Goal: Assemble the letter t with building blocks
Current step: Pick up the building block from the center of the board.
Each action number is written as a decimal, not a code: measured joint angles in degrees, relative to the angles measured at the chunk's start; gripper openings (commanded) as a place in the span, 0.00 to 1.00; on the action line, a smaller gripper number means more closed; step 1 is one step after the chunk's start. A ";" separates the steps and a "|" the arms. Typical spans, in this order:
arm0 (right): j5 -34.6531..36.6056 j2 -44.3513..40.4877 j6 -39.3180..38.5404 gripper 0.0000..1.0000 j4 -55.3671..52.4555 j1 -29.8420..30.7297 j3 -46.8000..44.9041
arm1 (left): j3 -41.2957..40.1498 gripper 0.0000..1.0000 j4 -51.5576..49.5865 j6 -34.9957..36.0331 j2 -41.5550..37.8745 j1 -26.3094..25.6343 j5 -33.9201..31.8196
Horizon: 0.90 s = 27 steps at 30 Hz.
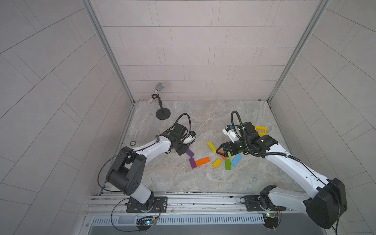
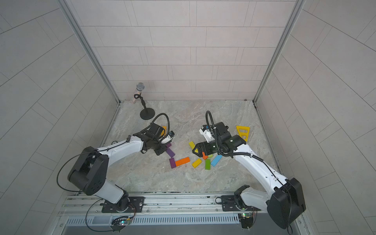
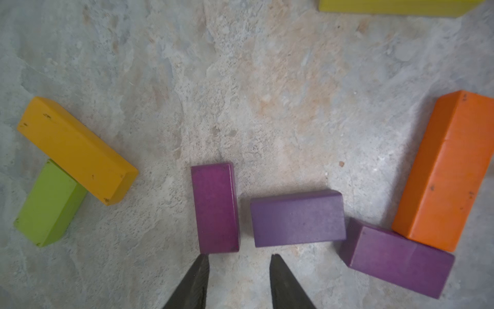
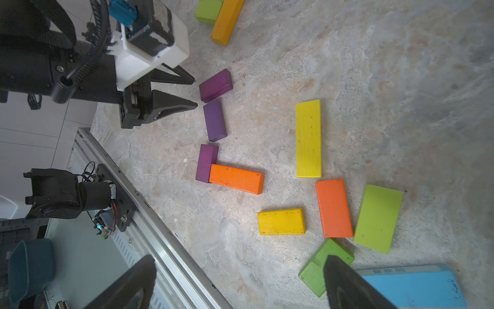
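The building blocks lie flat on the stone table. In the left wrist view a magenta block (image 3: 215, 208) and a purple block (image 3: 298, 218) lie just past my left gripper (image 3: 239, 256). Its jaws stand a little apart with bare table between them. A third purple block (image 3: 395, 260) touches an orange block (image 3: 443, 171), forming an L. My right gripper (image 4: 240, 263) hangs wide open and empty over a dark green block (image 4: 318, 267), next to a light blue block (image 4: 417, 286). In both top views, yellow (image 1: 211, 147), orange and green blocks (image 2: 207, 164) lie between the arms.
A yellow triangular slotted frame (image 1: 261, 130) lies behind the right arm. A microphone on a round black stand (image 1: 162, 114) is at the back left. A metal rail (image 1: 183, 198) runs along the front edge, and tiled walls close three sides.
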 measured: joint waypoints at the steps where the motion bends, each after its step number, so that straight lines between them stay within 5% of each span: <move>1: 0.00 0.02 0.00 1.00 -0.02 -0.11 0.00 | 0.35 0.41 0.28 -0.22 0.35 0.00 -0.13; 27: -0.57 0.94 0.00 1.00 0.26 -1.36 0.00 | 5.99 0.40 0.92 -1.46 10.03 0.00 -1.92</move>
